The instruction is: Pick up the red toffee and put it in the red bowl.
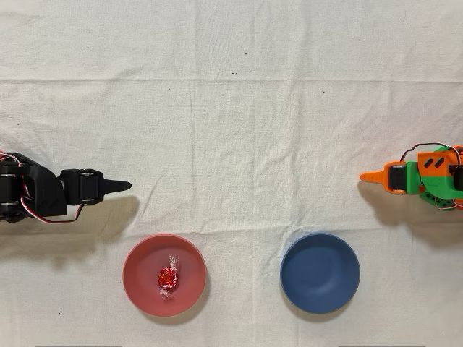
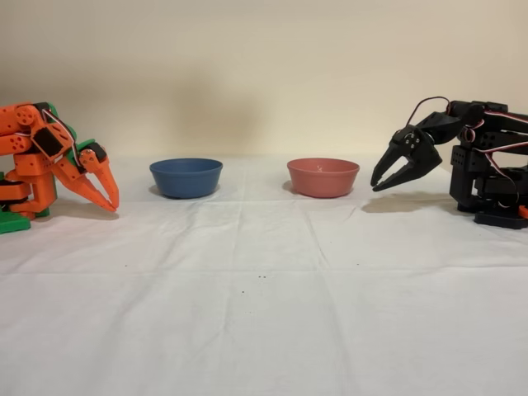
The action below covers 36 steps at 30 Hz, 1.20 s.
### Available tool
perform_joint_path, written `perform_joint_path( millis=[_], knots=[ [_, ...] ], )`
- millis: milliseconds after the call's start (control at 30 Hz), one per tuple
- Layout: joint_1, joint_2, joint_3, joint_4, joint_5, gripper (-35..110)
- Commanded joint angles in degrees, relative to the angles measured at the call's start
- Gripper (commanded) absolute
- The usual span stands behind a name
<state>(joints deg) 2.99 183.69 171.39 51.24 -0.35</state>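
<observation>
The red toffee (image 1: 167,277), shiny red in a clear crinkly wrapper, lies inside the red bowl (image 1: 139,261) near its middle. In the fixed view the red bowl (image 2: 322,178) stands right of centre and its wall hides the sweet. My black gripper (image 1: 124,186) is drawn back at the left edge of the overhead view, above and left of the bowl and apart from it. From the side, the gripper (image 2: 375,186) hangs just right of the bowl, pointing down, its fingertips together and holding nothing.
A dark blue bowl (image 1: 320,272) sits to the right of the red one in the overhead view, and the blue bowl (image 2: 186,177) is on the left in the fixed view. The idle orange arm (image 1: 412,177) rests at the opposite edge. A wrinkled white cloth (image 1: 239,108) covers the table.
</observation>
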Motion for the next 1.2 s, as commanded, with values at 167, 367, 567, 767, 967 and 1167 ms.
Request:
perform_joint_path(
  millis=[167,367,567,767,967,1167],
  knots=[
    [2.6,0.6,4.1,-0.6,1.4,1],
    [2.5,0.6,4.1,-0.5,1.8,1],
    [2.5,0.6,4.1,-0.6,1.7,1],
    [2.5,0.6,4.1,-0.6,1.7,1],
    [2.5,0.6,4.1,-0.6,1.7,1],
    [2.5,0.6,4.1,-0.6,1.7,1]
  ],
)
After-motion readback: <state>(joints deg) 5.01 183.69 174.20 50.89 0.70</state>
